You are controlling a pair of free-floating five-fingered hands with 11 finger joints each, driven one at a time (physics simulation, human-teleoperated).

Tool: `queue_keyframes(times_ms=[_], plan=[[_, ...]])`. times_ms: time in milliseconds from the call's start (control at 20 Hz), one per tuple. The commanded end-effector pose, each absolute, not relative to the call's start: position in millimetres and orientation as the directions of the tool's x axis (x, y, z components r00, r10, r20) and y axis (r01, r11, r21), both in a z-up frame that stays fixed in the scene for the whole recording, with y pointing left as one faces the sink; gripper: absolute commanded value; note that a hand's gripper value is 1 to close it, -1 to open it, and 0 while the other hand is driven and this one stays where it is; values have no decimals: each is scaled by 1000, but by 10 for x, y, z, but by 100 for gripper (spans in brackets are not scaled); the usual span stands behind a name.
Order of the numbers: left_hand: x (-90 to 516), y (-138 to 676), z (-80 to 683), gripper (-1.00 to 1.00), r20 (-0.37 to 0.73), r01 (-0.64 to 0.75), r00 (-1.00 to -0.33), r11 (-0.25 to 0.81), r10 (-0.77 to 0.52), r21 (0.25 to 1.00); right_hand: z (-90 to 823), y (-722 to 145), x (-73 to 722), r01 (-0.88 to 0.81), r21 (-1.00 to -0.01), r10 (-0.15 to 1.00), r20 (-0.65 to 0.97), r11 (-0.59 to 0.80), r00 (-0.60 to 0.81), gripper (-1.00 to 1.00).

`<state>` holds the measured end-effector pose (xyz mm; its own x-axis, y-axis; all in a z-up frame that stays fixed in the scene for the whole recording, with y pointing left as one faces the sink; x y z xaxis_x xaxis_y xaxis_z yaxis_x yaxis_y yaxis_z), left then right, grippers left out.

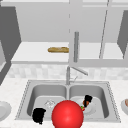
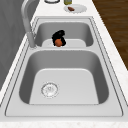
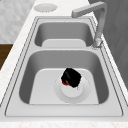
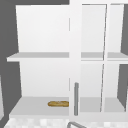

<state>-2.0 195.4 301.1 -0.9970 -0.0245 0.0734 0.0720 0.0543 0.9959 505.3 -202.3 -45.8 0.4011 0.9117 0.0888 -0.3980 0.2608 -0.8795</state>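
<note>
Presently my right hand (image 1: 87,99) hangs over the right basin of the sink (image 2: 110,75), fingers curled round a small orange-red fruit (image 2: 58,42), possibly a strawberry, just above the white plate (image 3: 83,93) on the basin floor. I judge the fruit light, soft and easily bruised; a gentle pinch across its middle suits it. My left hand (image 1: 39,115) hovers at the sink's front edge beside a red ball (image 1: 67,114); whether its fingers are spread or curled I cannot tell.

loaf, perhaps bread (image 4: 58,103) on cabinet shelf | red ball (image 1: 67,114) | faucet (image 3: 96,22)
</note>
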Motion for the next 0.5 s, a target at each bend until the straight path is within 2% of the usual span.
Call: queue_keyframes(times_ms=[0,450], plan=[[-20,1954,3011,0,73,72,-997,54,-25,996,-658,-2027,5242,-410,-886,942,78,216,327,100],[-20,1954,3011,0,73,72,-997,54,-25,996,-1224,-2202,5644,-419,-877,953,122,234,278,100]])
